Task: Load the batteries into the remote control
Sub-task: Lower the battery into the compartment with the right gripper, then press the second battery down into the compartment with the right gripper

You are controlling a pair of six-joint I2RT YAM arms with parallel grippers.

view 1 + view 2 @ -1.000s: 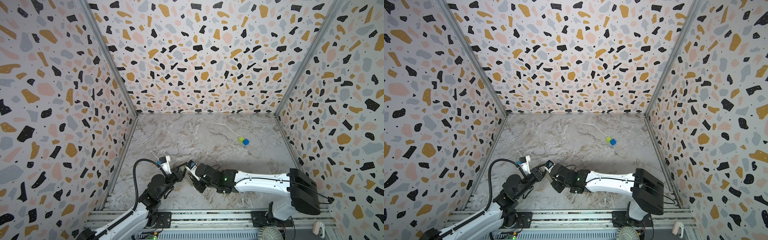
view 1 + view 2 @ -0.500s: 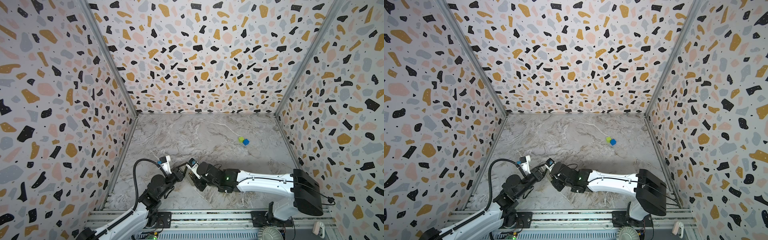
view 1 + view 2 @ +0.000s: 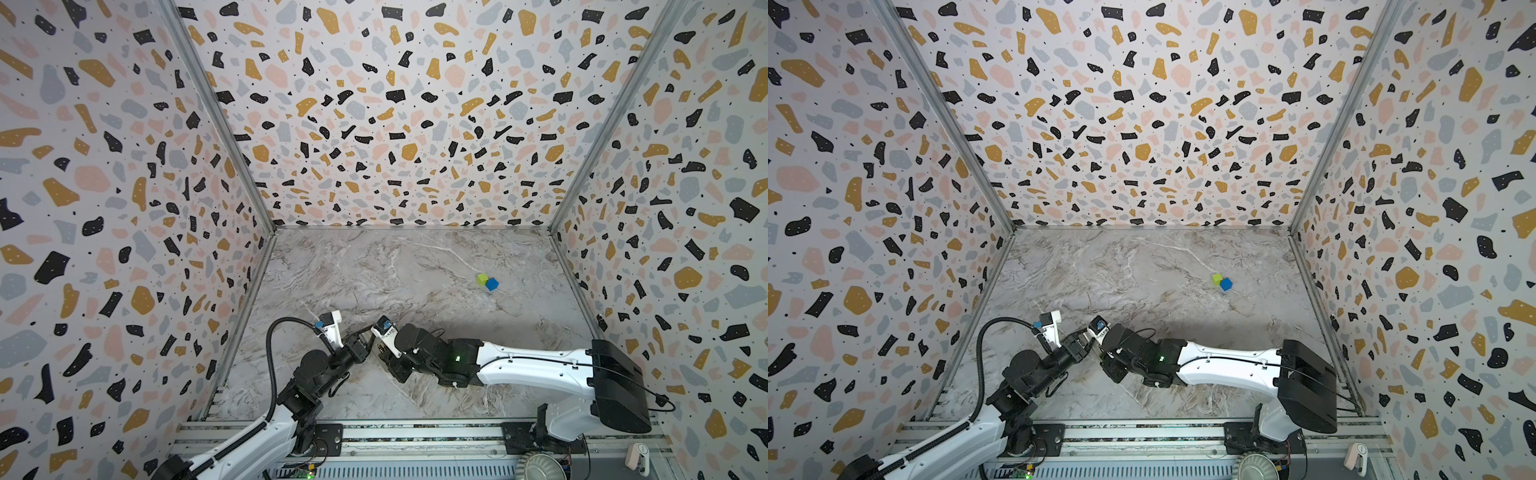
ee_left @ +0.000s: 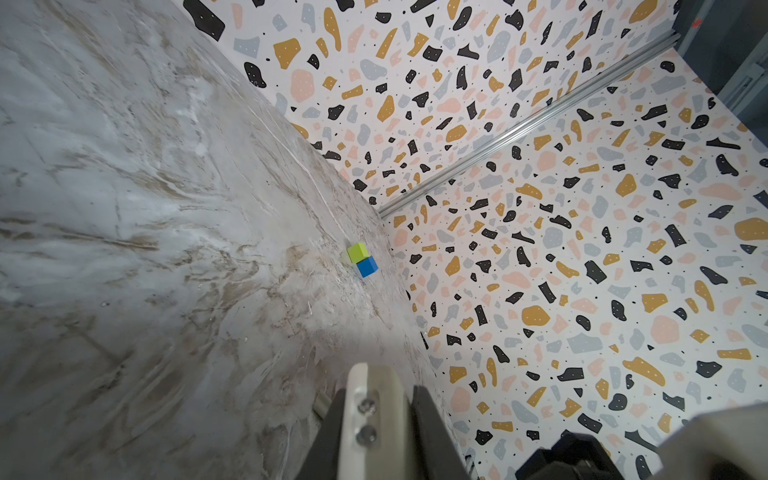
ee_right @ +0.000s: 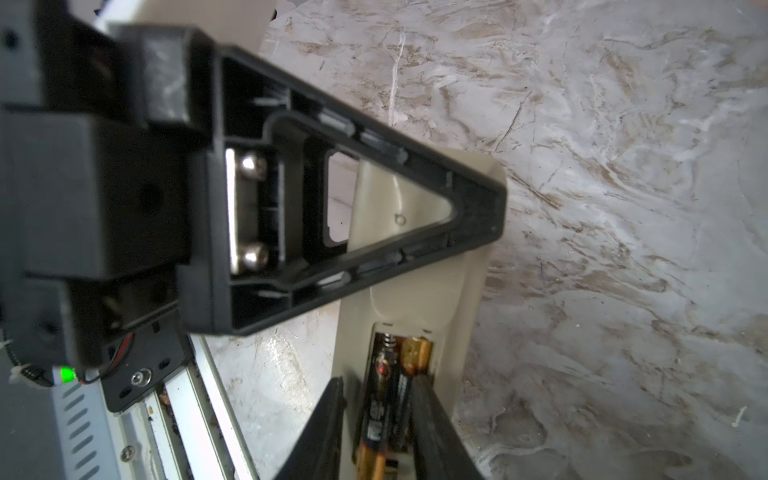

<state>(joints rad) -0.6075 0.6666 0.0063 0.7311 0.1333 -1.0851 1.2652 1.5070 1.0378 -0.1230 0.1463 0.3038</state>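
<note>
The remote control (image 5: 419, 299) is a pale handset held back side up well above the table near the front left. My left gripper (image 4: 379, 390) is shut on one end of it, and its black finger (image 5: 374, 208) crosses the handset's back. The open compartment holds two batteries (image 5: 380, 390), dark with copper ends, lying side by side. My right gripper (image 5: 378, 380) straddles them, its jaws slightly apart, with a gap beside one battery. In both top views the two grippers (image 3: 365, 338) (image 3: 1100, 353) meet tip to tip and hide the remote.
A green cube (image 3: 482, 279) and a blue cube (image 3: 492, 284) touch each other at the back right of the marble table (image 3: 415, 270). Patterned walls close three sides. A metal rail (image 3: 415, 432) runs along the front edge. A small pale piece (image 4: 321, 405) lies on the table by the left jaws.
My right gripper's jaws have parted a little around the batteries, and the right arm has shifted slightly. The left arm and the remote have stayed put.
</note>
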